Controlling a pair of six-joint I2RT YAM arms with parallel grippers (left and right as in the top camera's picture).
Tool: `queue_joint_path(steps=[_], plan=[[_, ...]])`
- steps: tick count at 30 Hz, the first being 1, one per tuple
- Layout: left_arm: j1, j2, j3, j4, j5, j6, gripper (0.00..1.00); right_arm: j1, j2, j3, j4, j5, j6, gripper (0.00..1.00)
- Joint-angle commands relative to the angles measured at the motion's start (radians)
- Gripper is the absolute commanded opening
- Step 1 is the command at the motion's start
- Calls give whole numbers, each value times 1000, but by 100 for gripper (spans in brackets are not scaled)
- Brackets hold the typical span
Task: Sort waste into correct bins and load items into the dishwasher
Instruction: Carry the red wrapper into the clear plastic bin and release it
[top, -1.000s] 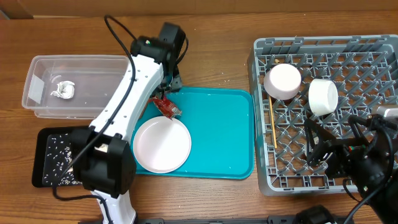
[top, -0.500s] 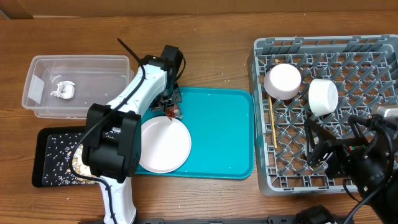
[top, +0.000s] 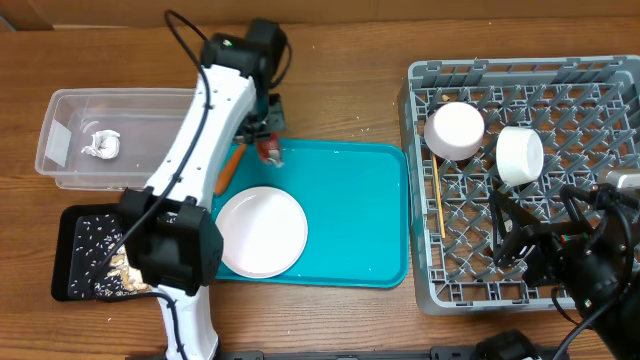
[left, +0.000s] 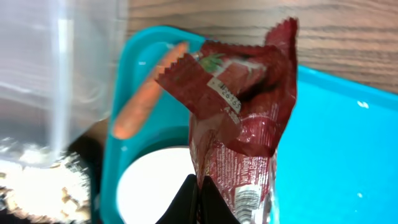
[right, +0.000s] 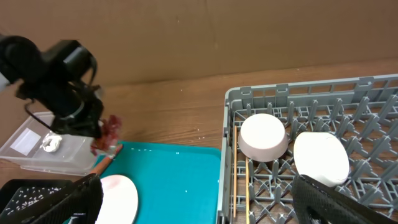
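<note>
Left tool (top: 267, 132) was clamped on the wrapper (top: 270, 151) above the teal tray's (top: 350, 220) upper-left corner. The tub (top: 110, 94) lay just left in frame, nearest this arm.

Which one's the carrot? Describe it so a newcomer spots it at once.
Start at the big teal tray. At its left rim, between the white plate and the clear tub, lies the carrot. It is the only small orange tapered stick there; the red wrapper nearby is crinkled and pinched in the left gripper.
</note>
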Motion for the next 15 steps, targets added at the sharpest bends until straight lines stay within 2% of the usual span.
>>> queue_joint_path(steps=[1, 8, 9, 11, 13, 15], plan=[[109, -25, 20, -46, -69, -62, 4, 0, -1, 2, 2, 10, 1, 100], [301, -25, 19, -7, -44, -71, 4, 0, -1, 2, 2, 10, 1, 100], [311, -25, 19, -4, -26, -55, 8, 0, -1, 2, 2, 10, 1, 100], [321, -25, 19, -3, -22, -26, 25, 0, -1, 2, 2, 10, 1, 100], [321, -25, 20, 6, -25, 34, 33, 0, -1, 2, 2, 9, 1, 100], [314, -25, 36, 0, -24, 98, 37, 0, -1, 2, 2, 9, 1, 100]])
